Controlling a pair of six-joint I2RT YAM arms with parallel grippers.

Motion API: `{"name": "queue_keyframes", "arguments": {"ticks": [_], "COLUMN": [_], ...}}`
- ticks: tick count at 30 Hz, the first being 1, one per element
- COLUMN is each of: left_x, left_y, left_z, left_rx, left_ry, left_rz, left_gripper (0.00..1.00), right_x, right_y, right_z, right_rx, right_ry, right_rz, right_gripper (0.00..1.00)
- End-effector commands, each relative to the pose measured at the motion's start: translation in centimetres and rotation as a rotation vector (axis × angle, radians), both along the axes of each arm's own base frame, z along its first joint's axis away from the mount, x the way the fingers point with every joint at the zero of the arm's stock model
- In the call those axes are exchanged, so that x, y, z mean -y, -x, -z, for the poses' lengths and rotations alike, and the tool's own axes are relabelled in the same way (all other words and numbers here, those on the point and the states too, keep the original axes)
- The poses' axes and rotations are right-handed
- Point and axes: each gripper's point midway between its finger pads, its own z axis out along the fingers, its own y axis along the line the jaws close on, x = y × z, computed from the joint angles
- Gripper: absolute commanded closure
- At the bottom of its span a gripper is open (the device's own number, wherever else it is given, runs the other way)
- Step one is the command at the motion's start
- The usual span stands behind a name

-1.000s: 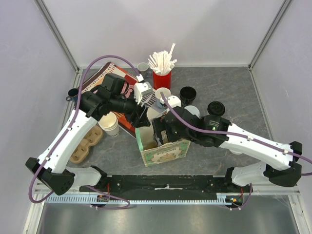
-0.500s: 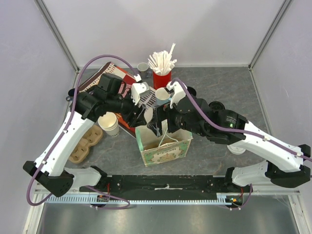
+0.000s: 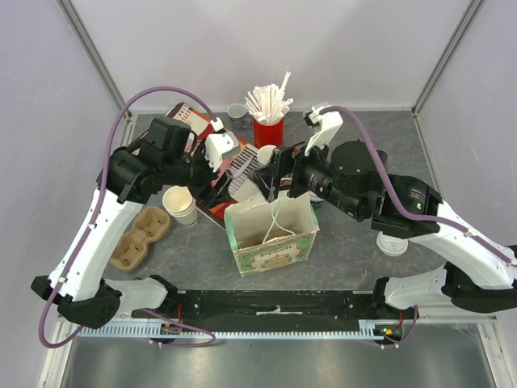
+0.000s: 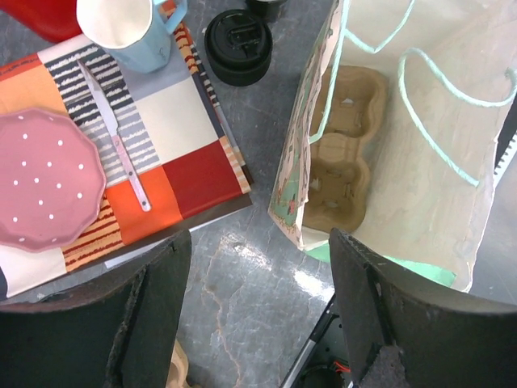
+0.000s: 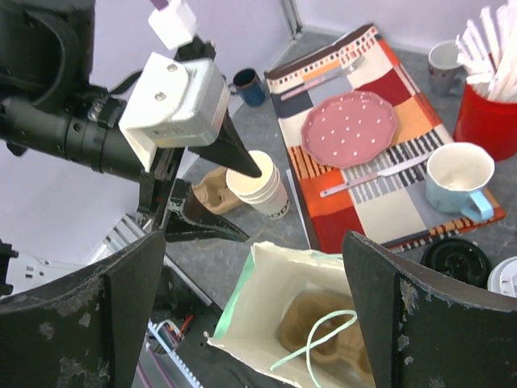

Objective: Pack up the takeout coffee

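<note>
Leaves the black-lidded coffee cup (image 4: 238, 44) and white-lidded coffee cup (image 5: 505, 276) side by side on the table (image 4: 242, 267) beside the placemat (image 4: 161, 137), outside the paper bag (image 3: 271, 255) holding a pulp carrier (image 4: 343, 162), with the right end effector (image 5: 252, 242) now raised off that bag, wide open, and the left end effector (image 4: 258, 238) wide too.

Overhead, the right arm (image 3: 359, 174) hid the black-lidded cup (image 4: 238, 46) behind the paper bag (image 3: 271, 236), and the white lid (image 5: 506, 277) right of that bag was cut by the right wrist view's edge.
</note>
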Motion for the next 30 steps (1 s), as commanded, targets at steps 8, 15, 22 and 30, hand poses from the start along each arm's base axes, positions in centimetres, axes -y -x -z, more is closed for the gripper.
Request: {"name": "queue_keyframes", "arguments": {"ticks": [8, 15, 22, 30], "left_x": [-0.8, -0.1, -1.6, -2.8], "left_y": [0.6, 1.1, 1.8, 2.0], "left_z": [-1.9, -1.8, -0.5, 0.7], "left_rx": [0.03, -0.038, -0.069, -0.085], "left_ry": [0.067, 0.173, 0.171, 0.115], "left_rz": [-0.055, -0.092, -0.146, -0.161], "left_gripper": [0.22, 0.2, 0.2, 0.2], "right_x": [5.6, 13.4, 23.0, 30.5], "right_y": [-6.3, -13.3, -17.9, -17.8], "right_z": [-6.6, -3.7, 5.3, 14.4], "right_rx": [0.086, -0.052, -0.305, -0.599], "right_ry": [-0.079, 0.056, 0.263, 0.334], "right_rz": [0.398, 0.68, 0.886, 0.939], "right_gripper": [0.02, 0.02, 0.02, 0.34]}}
